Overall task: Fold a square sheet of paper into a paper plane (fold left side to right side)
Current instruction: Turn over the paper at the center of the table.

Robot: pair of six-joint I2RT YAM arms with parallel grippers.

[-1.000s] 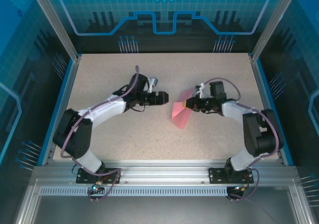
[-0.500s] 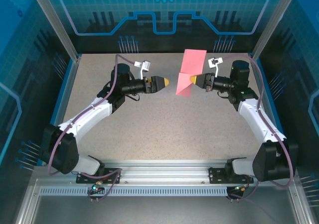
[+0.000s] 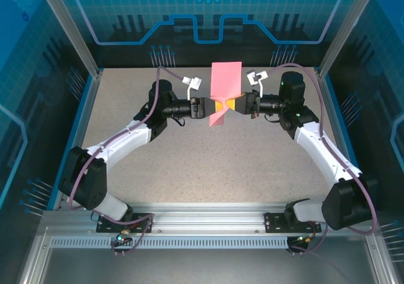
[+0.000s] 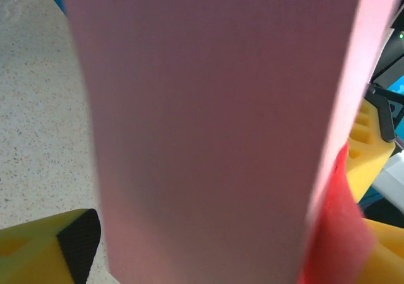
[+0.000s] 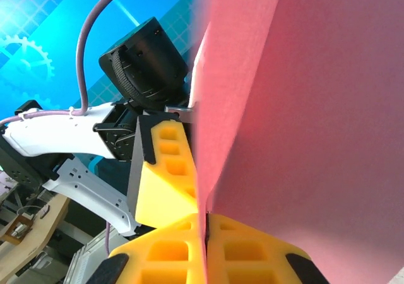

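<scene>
Holding the square sheet of paper [image 3: 226,79] upright over the far middle of the table [image 3: 189,158], the right gripper [image 3: 235,103] is clamped on it. The left gripper [image 3: 213,108], jaws wide, meets it from the left. It should close only once the edges align squarely.
</scene>
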